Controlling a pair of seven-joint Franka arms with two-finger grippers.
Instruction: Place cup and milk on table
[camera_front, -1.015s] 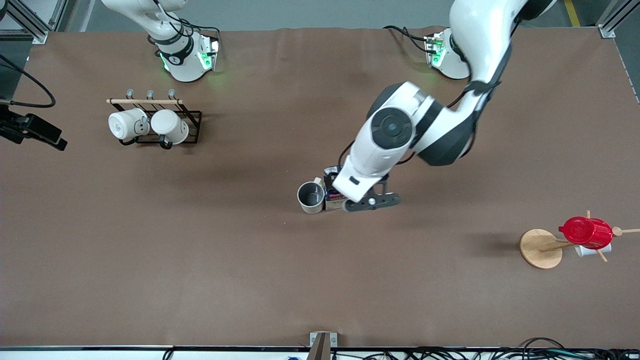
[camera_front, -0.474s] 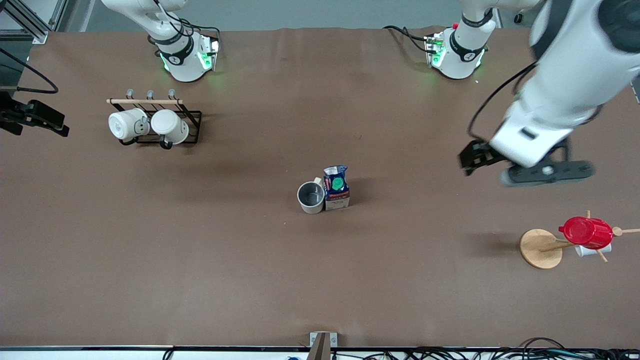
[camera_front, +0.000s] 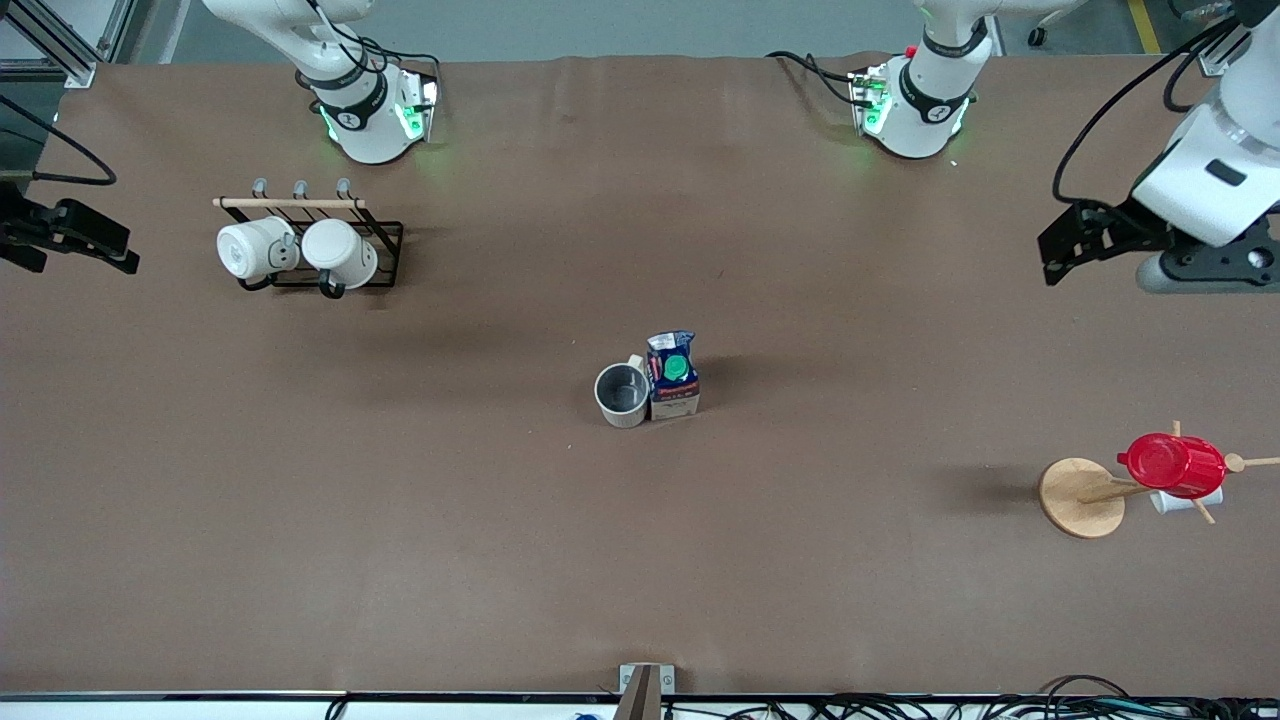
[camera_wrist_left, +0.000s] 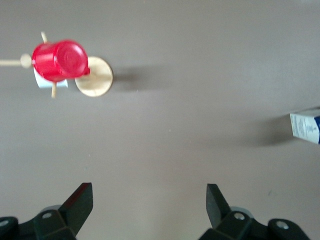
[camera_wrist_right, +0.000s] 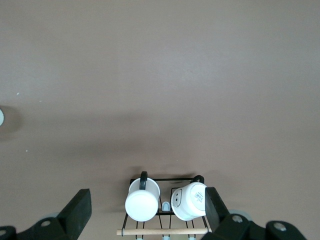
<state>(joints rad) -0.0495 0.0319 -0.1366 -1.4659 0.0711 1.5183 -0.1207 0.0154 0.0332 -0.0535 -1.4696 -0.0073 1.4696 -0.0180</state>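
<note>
The beige cup (camera_front: 621, 394) with its dark grey inside stands upright on the brown table (camera_front: 400, 520) near its middle. The blue-and-white milk carton (camera_front: 673, 375) with a green cap stands touching the cup, on the side toward the left arm's end. The carton's edge also shows in the left wrist view (camera_wrist_left: 306, 126). My left gripper (camera_front: 1200, 270) is up in the air over the left arm's end of the table, apart from both. Its own view shows it open and empty (camera_wrist_left: 148, 200). My right gripper (camera_wrist_right: 147, 207) is open and empty, high over the mug rack.
A black wire rack (camera_front: 385, 255) with a wooden rod holds two white mugs (camera_front: 255, 248) near the right arm's base; it also shows in the right wrist view (camera_wrist_right: 165, 200). A red cup (camera_front: 1170, 463) hangs on a wooden peg stand (camera_front: 1080, 497) at the left arm's end.
My left gripper has left the milk carton and swung up and away to the left arm's end of the table. The cup and milk have stayed in place.
</note>
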